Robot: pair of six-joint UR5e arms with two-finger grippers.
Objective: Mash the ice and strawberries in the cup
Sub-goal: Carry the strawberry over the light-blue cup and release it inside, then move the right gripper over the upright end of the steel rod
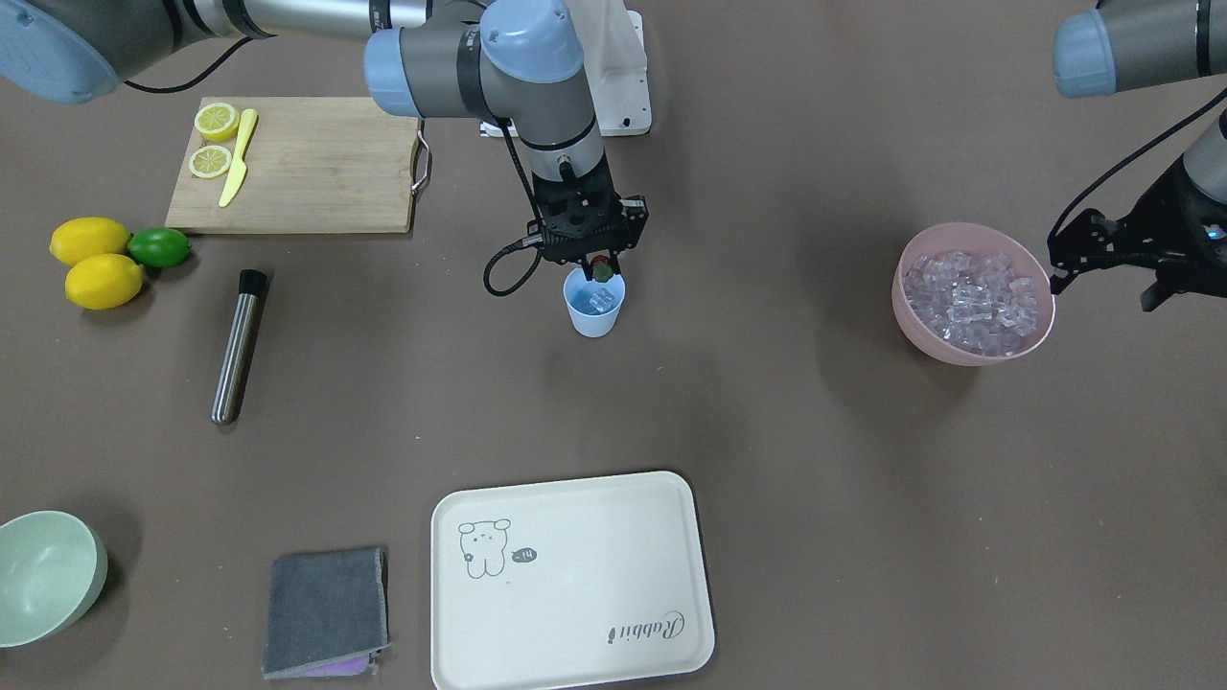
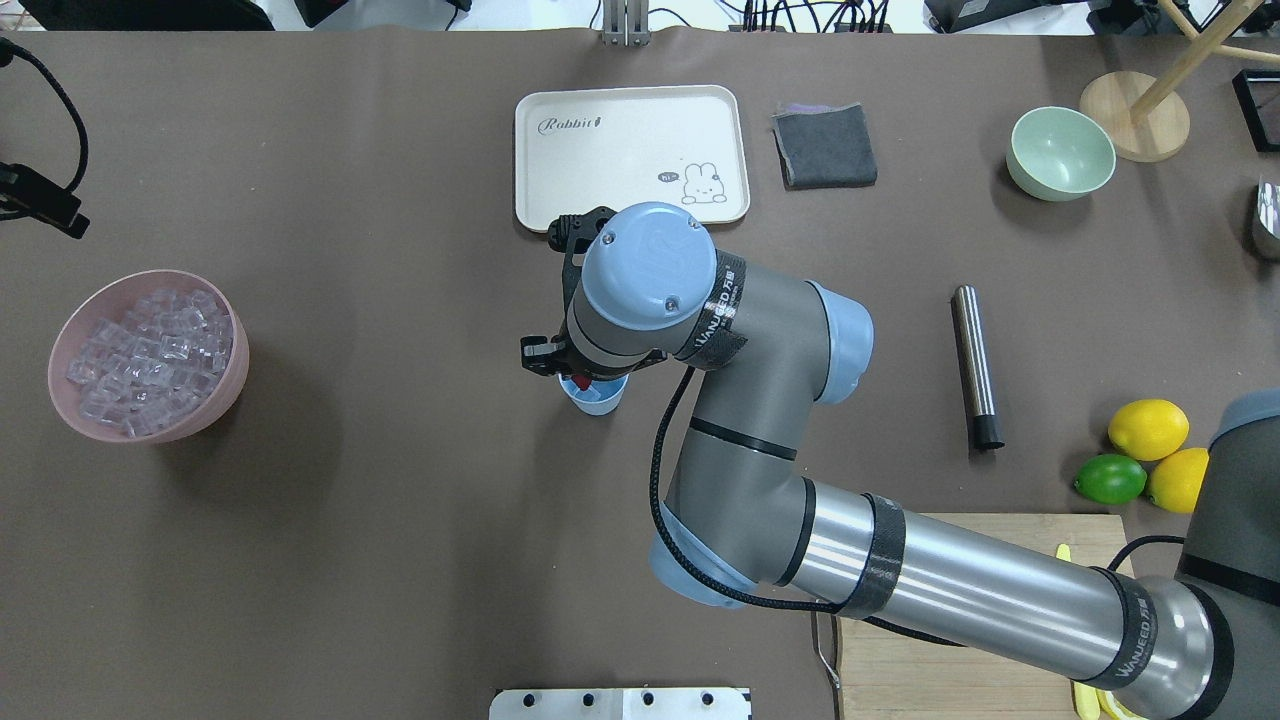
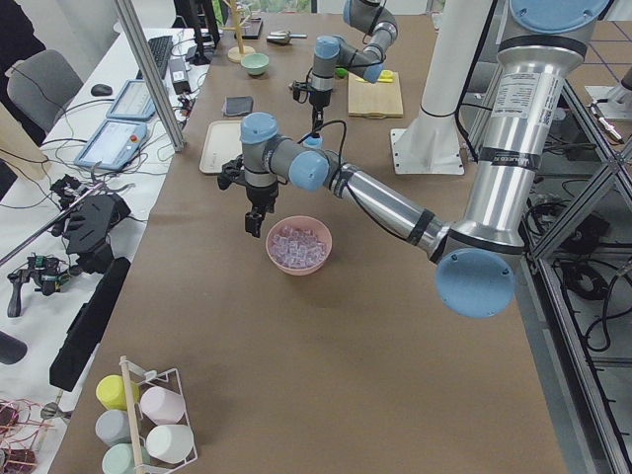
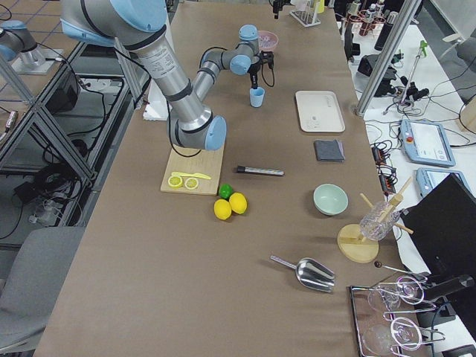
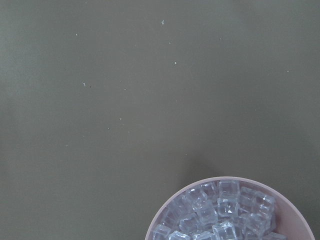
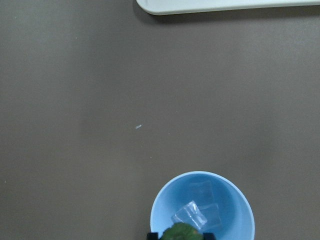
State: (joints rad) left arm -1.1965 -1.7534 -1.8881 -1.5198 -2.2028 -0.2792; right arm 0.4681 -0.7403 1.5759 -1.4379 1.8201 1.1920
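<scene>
Right gripper [image 1: 602, 264] clamps strawberry [image 1: 602, 272] over cup [image 1: 594, 314] rim; releasing here could drop it outside. Left gripper [image 3: 255, 225] jaws: can't tell.

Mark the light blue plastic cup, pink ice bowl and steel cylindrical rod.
light blue plastic cup [image 1: 595, 324], front-facing view, outer wall.
pink ice bowl [image 1: 968, 238], front-facing view, bare inner wall.
steel cylindrical rod [image 1: 235, 355], front-facing view, mid-shaft.

On my right lies a rectangular wooden cutting board [image 1: 316, 172] bearing two cut lemon halves [image 1: 217, 122] and a yellow plastic knife [image 1: 237, 163]. Beside it, two whole yellow lemons [image 1: 90, 240] touch a green lime [image 1: 160, 247]. A steel cylindrical muddler [image 1: 238, 347] lies near. Across from me sit a pale green bowl [image 1: 57, 575], a folded grey cloth [image 1: 326, 611] and a cream rabbit-printed tray [image 1: 575, 594]. A pink round bowl [image 1: 968, 353] sits on my left.
</scene>
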